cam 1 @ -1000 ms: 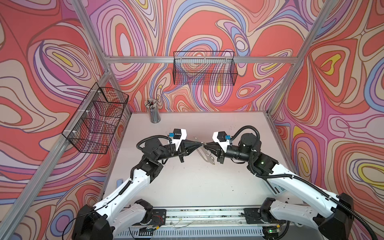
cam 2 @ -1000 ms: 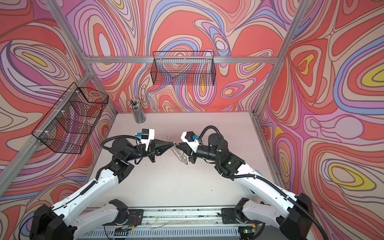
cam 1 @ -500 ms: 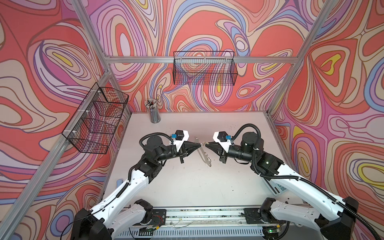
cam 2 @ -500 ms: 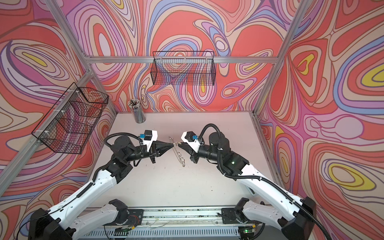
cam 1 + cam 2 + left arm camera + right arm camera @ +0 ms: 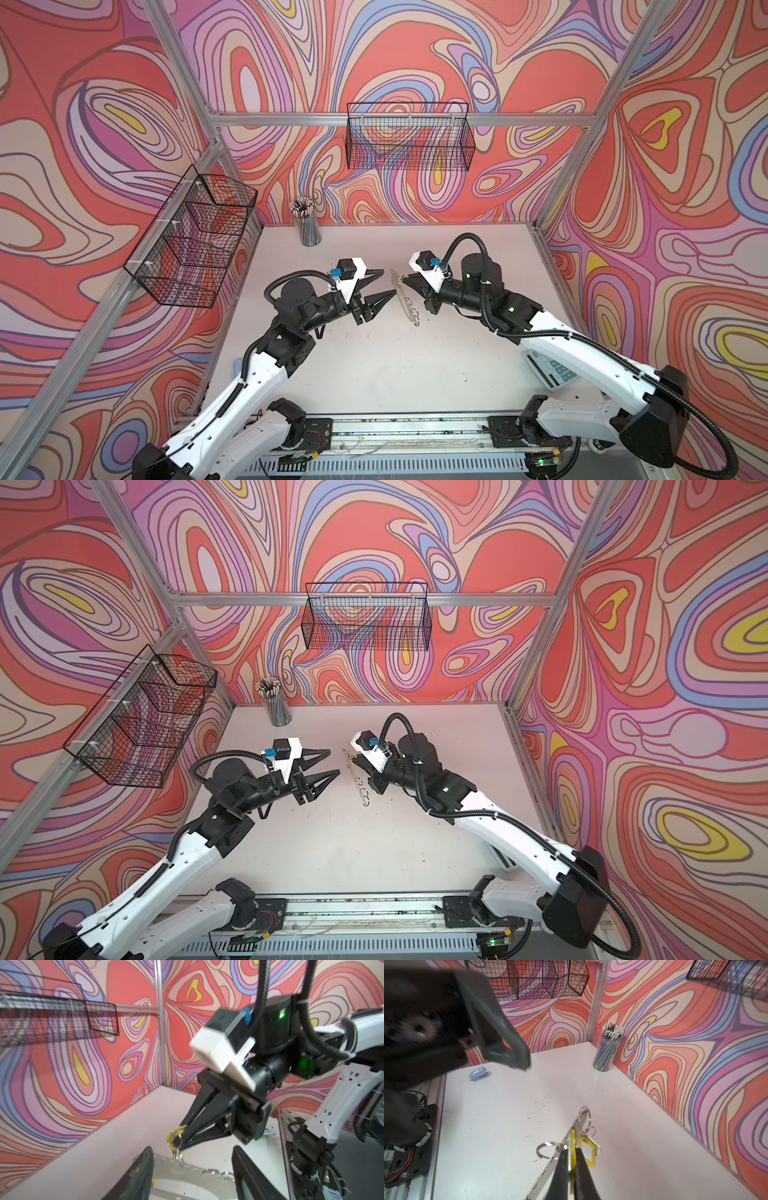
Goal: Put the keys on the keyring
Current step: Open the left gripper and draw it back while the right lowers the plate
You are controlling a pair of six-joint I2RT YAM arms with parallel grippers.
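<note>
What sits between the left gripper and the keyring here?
Nothing: in both top views the short gap between the open left gripper and the keyring shows only bare table.

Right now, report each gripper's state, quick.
Left gripper: open, holding nothing.
Right gripper: shut on a key's yellow tag, keyring hanging below.

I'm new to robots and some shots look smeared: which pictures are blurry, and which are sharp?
Both top views: sharp, evenly lit, left gripper and keyring clear. Right wrist view: the left gripper's finger is a dark blur, the keyring and pencil cup crisp. Left wrist view: the right gripper's white camera block smeared, the wall pattern fairly crisp.
</note>
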